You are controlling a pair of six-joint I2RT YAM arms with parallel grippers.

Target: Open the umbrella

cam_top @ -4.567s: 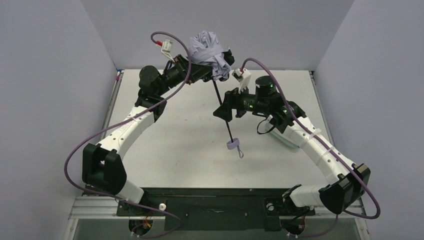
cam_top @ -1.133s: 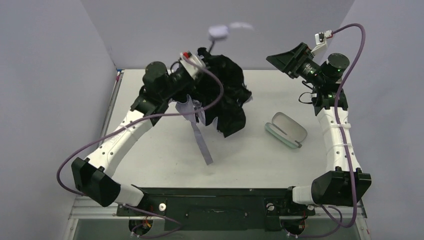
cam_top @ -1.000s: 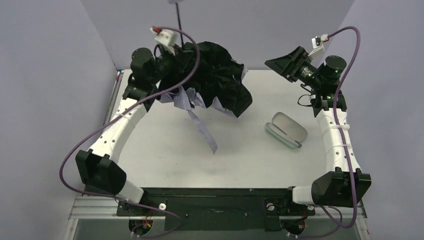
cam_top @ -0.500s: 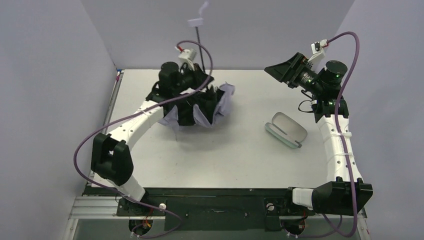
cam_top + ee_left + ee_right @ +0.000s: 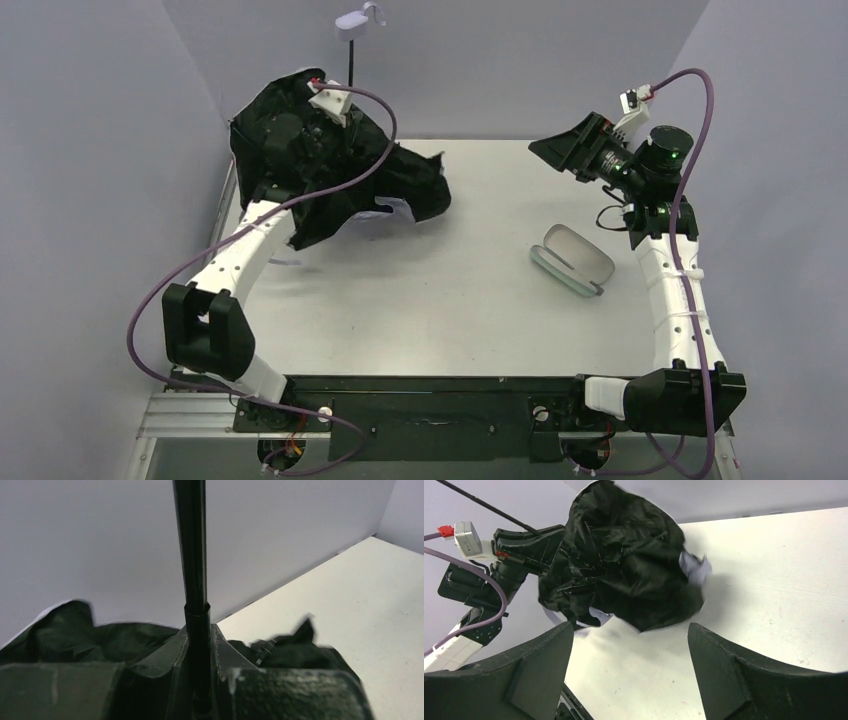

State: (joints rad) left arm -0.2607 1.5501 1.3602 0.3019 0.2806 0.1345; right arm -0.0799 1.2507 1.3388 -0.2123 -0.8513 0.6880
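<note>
Left wrist view: my left gripper (image 5: 199,647) is clamped on the thin black shaft (image 5: 190,540) of the lilac-grey, black-lined folding umbrella (image 5: 340,190), held aloft well left of the mint-green oval zip case (image 5: 572,258). My right gripper (image 5: 565,150), raised just beyond that case, gapes wide, empty. Risk: the slack canopy (image 5: 624,570) looks unlatched and may collapse, or the shaft may slip through my jaws.

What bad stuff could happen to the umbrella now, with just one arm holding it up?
The left gripper alone pinches the umbrella by its thin shaft, so it might slip or tip over. The purple cable lies across the crumpled fabric and could snag if the canopy spreads. The right gripper is open and away from the umbrella, so it probably could not catch it.
</note>
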